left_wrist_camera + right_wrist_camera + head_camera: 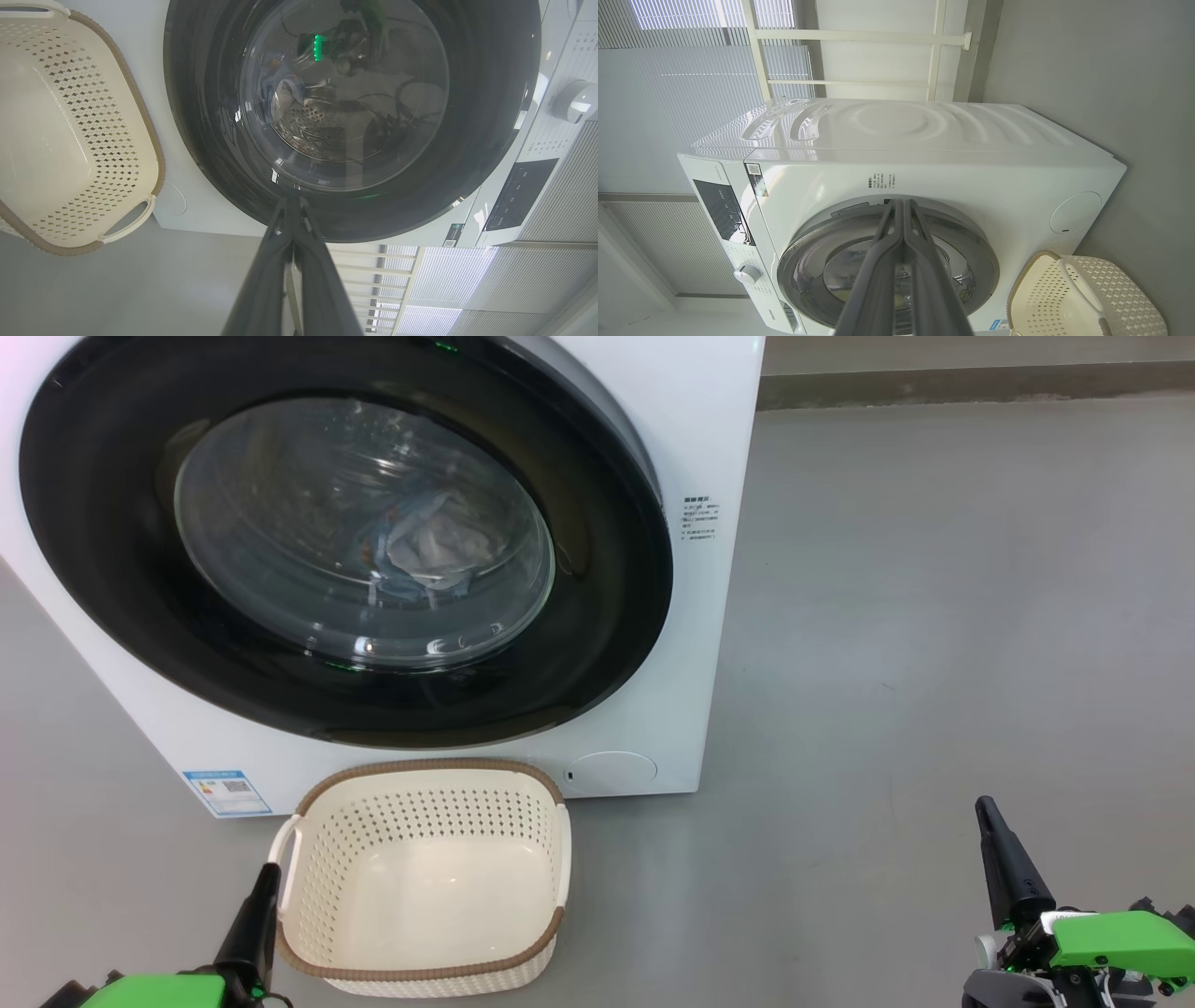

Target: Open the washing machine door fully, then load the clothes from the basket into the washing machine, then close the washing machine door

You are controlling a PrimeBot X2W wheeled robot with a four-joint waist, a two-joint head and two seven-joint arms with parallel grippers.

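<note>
Ahead of the left pincer (pixel 271 873) the door (pixel 597 616) looks shut, with the clothes (pixel 434 546) behind its glass, inside the machine (pixel 719 448). Basket (pixel 429 767), just right of that pincer: empty. Right pincer (pixel 986 810) and left pincer both closed, holding nothing. Judgement: task essentially complete.

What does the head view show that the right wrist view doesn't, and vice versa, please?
Head view: the clothes behind the glass of the washing machine door, and the left gripper. Right wrist view: the machine's top, control panel, dial and the window blinds. Both: the washing machine, its door closed, the basket, and the right gripper, jaws shut.
</note>
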